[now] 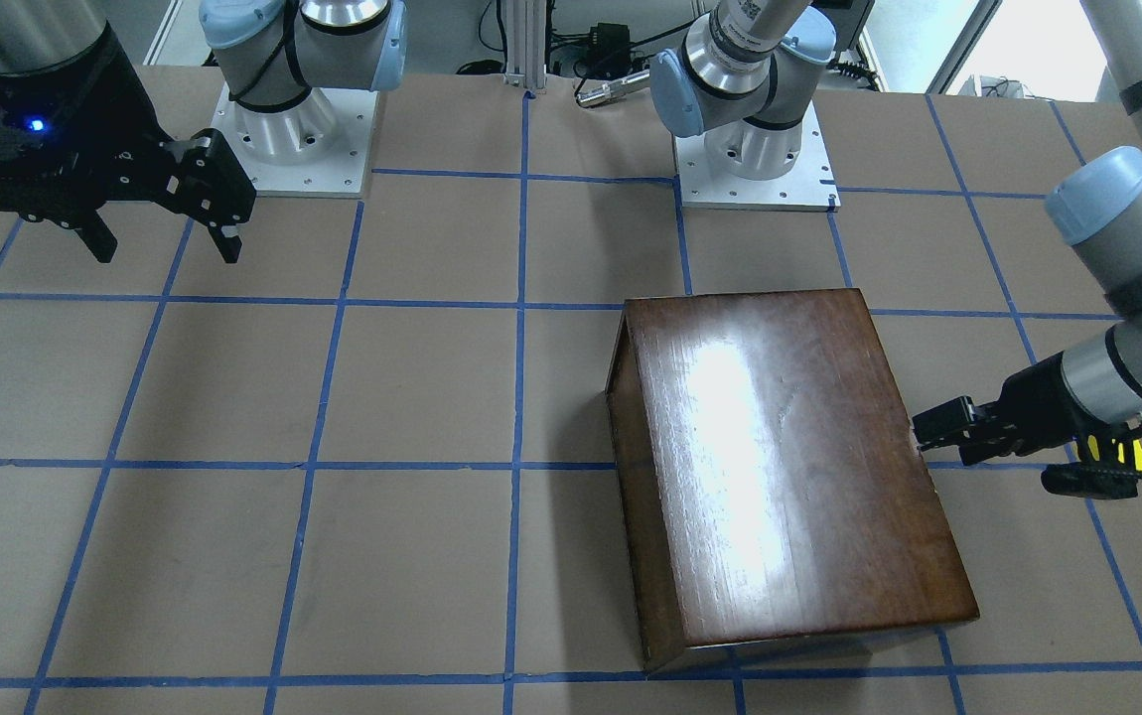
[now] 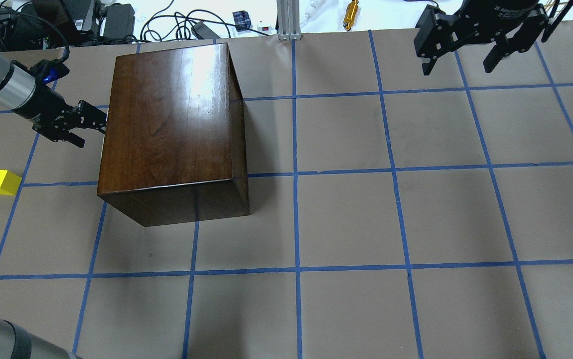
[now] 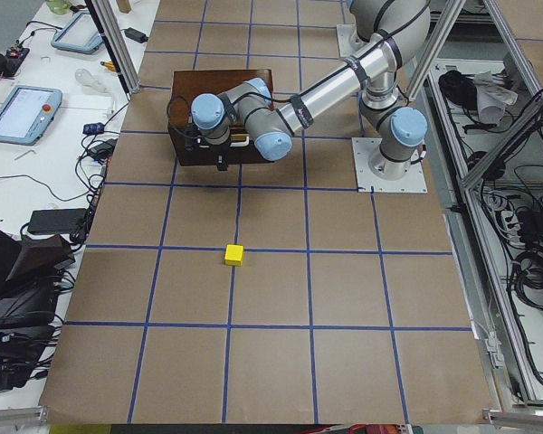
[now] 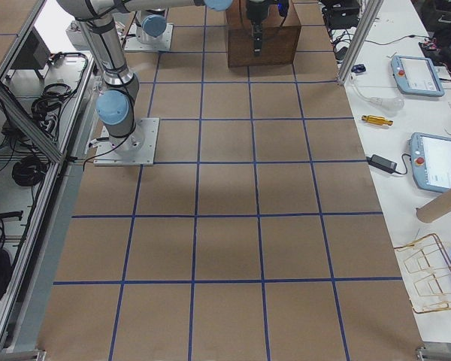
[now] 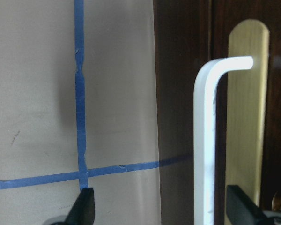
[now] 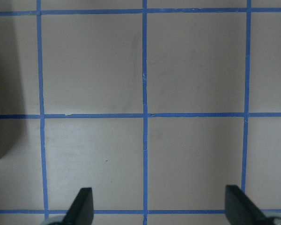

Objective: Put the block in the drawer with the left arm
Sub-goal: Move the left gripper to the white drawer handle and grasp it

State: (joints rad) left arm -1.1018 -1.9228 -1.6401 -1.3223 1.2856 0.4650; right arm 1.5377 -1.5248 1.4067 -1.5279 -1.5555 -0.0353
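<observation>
The yellow block point(image 2: 1, 181) lies on the table to the left of the dark brown cabinet point(image 2: 167, 124), well apart from it; it also shows in the exterior left view point(image 3: 234, 255). The drawer is shut: its dark front panel point(image 5: 182, 93) carries a brass plate point(image 5: 246, 117) and a pale bar handle point(image 5: 203, 140). My left gripper point(image 2: 93, 130) is open and empty at the cabinet's left face, and the handle stands between its fingertips point(image 5: 86, 206) in the wrist view. My right gripper point(image 2: 466, 62) is open and empty, high at the far right.
The table is brown with a blue tape grid point(image 2: 296, 174). Both arm bases point(image 1: 293, 149) stand on plates at the robot's edge. Cables and small tools point(image 2: 351, 12) lie beyond the far edge. Tablets point(image 4: 417, 75) rest on a side bench.
</observation>
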